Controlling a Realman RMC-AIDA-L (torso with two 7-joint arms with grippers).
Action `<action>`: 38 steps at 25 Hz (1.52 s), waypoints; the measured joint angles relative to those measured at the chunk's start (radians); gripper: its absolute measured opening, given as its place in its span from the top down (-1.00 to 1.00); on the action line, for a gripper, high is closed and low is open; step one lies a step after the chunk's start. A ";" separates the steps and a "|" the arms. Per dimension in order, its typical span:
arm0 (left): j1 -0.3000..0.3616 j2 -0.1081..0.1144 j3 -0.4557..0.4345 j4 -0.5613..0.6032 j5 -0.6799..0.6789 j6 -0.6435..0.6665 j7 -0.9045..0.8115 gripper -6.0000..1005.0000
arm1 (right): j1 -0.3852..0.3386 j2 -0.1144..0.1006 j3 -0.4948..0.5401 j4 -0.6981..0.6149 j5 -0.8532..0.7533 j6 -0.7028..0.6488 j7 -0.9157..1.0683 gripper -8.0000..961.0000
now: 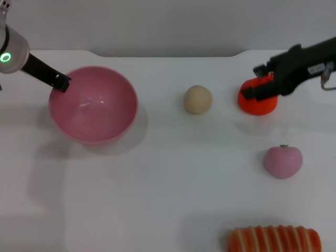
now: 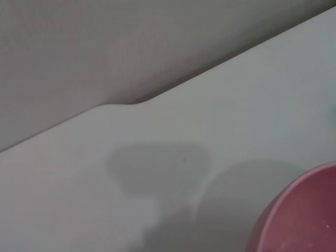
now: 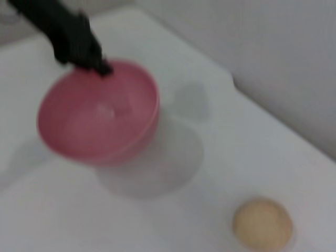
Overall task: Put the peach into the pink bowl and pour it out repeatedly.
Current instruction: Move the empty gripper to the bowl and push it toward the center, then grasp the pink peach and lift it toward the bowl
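Observation:
The pink bowl (image 1: 93, 103) is at the left of the white table and holds nothing; its shadow spreads beneath it in the right wrist view. My left gripper (image 1: 60, 82) is shut on the bowl's far-left rim, seen also as a dark left gripper (image 3: 88, 56) on the bowl (image 3: 100, 115). A part of the bowl's (image 2: 304, 215) outer wall shows in the left wrist view. The peach (image 1: 282, 161) lies on the table at the right, nearer the front. My right gripper (image 1: 251, 81) hangs open behind it, over an orange-red fruit, nothing between its fingers.
A beige ball (image 1: 198, 99) (image 3: 261, 223) rests mid-table between bowl and right gripper. The orange-red fruit (image 1: 260, 102) sits under the right gripper. A striped orange bread-like toy (image 1: 274, 240) lies at the front edge. The table's back edge has a notch (image 1: 168, 54).

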 joint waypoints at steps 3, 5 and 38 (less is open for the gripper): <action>-0.005 -0.002 0.000 -0.003 -0.001 -0.003 0.000 0.92 | 0.001 0.021 -0.019 -0.038 -0.085 -0.024 0.018 -0.40; -0.012 -0.003 0.001 -0.005 -0.003 -0.007 0.000 0.92 | 0.002 0.030 -0.026 -0.046 -0.119 -0.026 0.021 -0.40; -0.116 -0.010 0.009 -0.010 -0.018 0.046 -0.046 0.92 | -0.013 0.042 -0.256 0.160 -0.377 0.101 0.087 -0.24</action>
